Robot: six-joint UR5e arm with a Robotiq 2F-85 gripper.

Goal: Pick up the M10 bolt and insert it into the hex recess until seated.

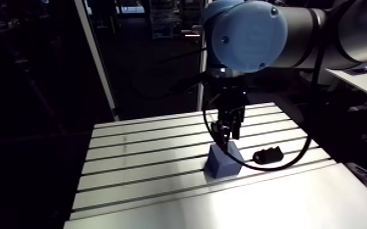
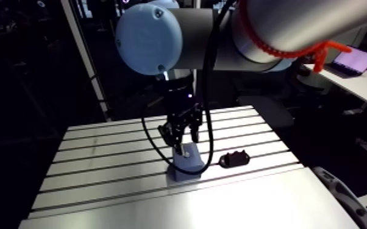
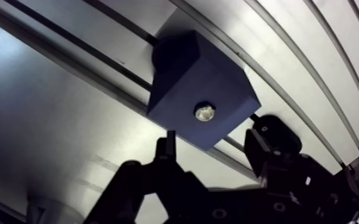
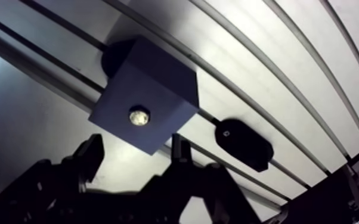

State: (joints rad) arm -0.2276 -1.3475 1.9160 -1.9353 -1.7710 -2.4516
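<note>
Claw (image 3: 219,134): spread wide and empty, hanging just above the block without touching it.
Fingers (image 3: 271,140): dark, one to each side of the block's nearer edge as the wrist view shows them.
M10 bolt (image 3: 204,111): down in the recess in the block's top face, with only a pale round metal end showing. It looks about level with the surface, though the dim view leaves that unsure.
Block (image 3: 188,77): blue and box-shaped, standing on the bench across one of its slots.
Black part (image 4: 243,143): small and oblong, lying flat at about three o'clock from the block in the arm view, near it but apart.
Bench (image 1: 137,152): slotted aluminium, with the block and black part on it.
</note>
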